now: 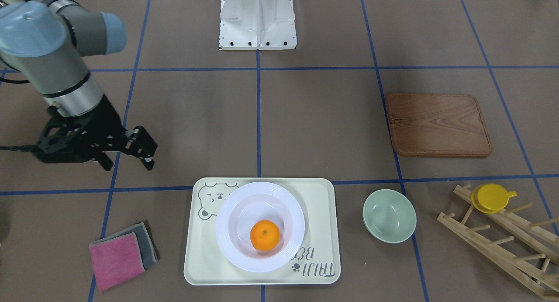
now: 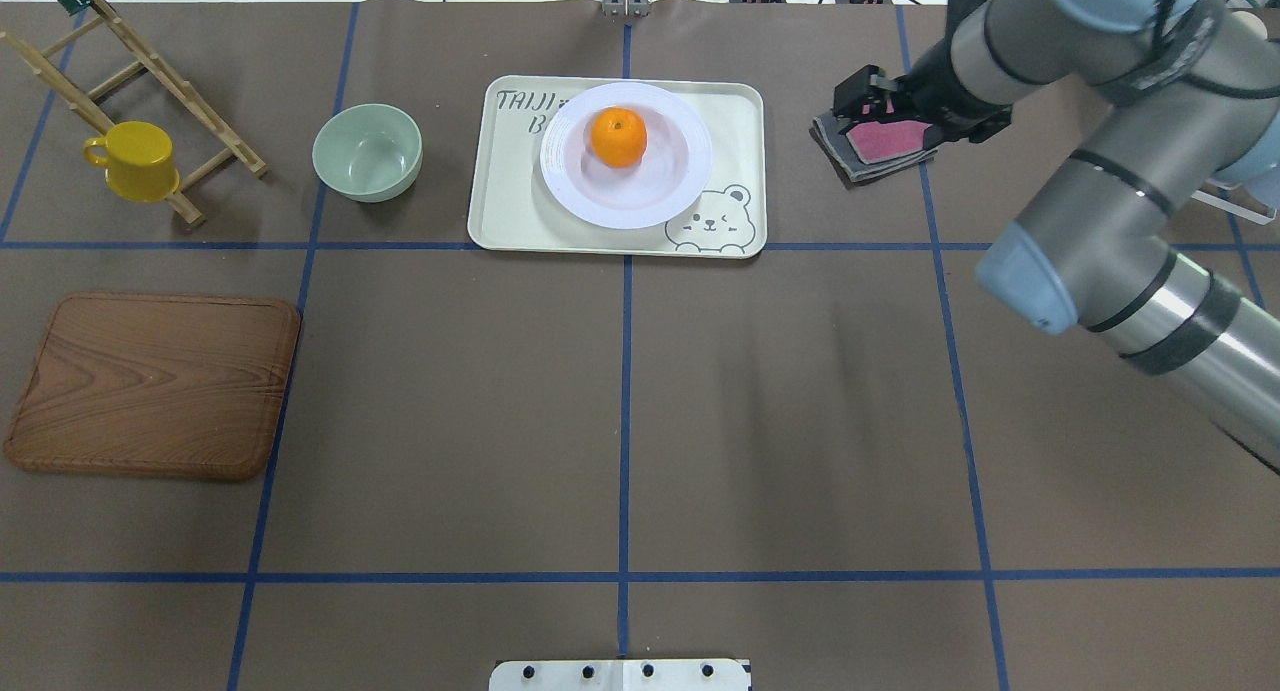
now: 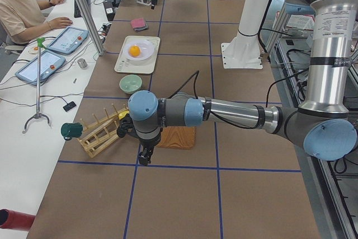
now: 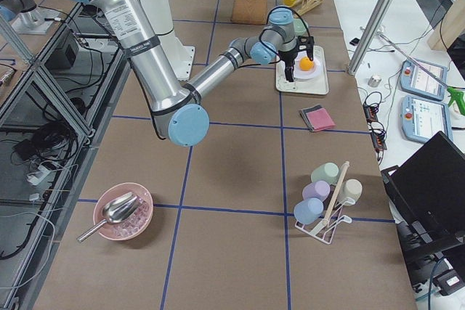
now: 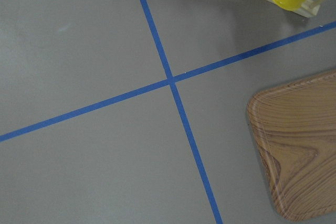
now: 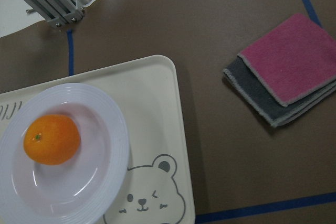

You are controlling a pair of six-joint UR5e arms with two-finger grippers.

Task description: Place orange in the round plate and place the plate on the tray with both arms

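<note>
Roughly: far left, the right tool (image 1: 128, 164) hangs empty with fingers spread over the worktop (image 1: 305, 118); centre, the tray (image 1: 321, 214) carries the plate (image 1: 226, 232) with the orange (image 1: 264, 235) in its well, so the task looks done. Plate seems stiff, glossy, breakable and the orange apt to roll, so grip opposite sides of the ridged rim and keep it level. Left tool (image 3: 144, 160), outside the front view, points straight down in the left view, shows only side-on, cannot tell if open or closed.

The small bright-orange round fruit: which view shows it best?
Right wrist-mounted view: the orange fruit is largest, stem dimple visible, in the white round plate. Front-facing and overhead show it smaller; side views, tiny; left wrist, nothing.
</note>
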